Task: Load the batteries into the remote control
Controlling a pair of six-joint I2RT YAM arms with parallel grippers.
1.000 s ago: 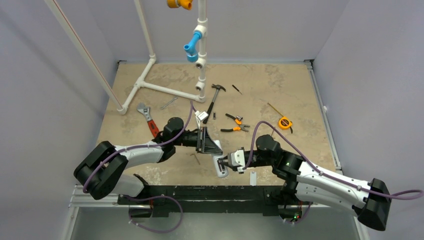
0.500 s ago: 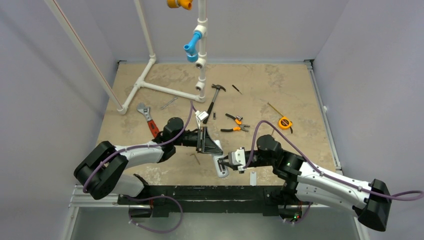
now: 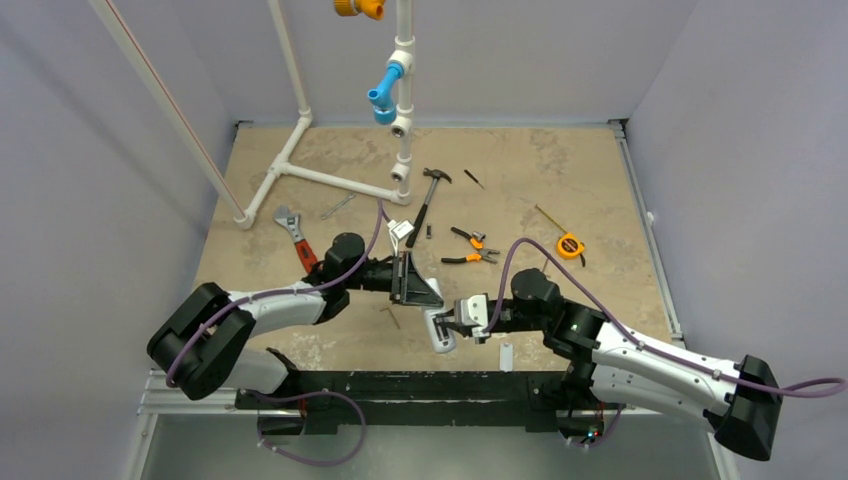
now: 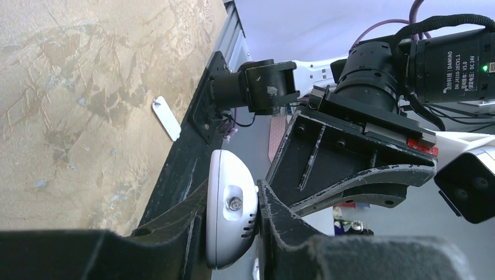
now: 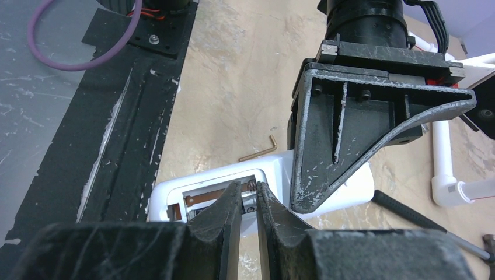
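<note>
The right end effector is closed narrowly on a small grey battery, pinched between its two fingertips. The battery sits at the mouth of the open battery compartment, at one end of the remote control. Whether it already touches the inside of the compartment cannot be told.

The left end effector is clamped on the remote control's other, rounded end, its fingers pressing the front and back faces. A small screw shows in the white shell between them. In the top view the remote control lies between the two end effectors, close to the near edge of the table. It is held above the table.

Just beside the remote, towards the left arm, lies a thin L-shaped hex key. A small white cover strip lies by the near edge, below the right end effector. Farther back on the table are a hammer, orange-handled pliers, a tape measure, an adjustable wrench and a white pipe frame.
</note>
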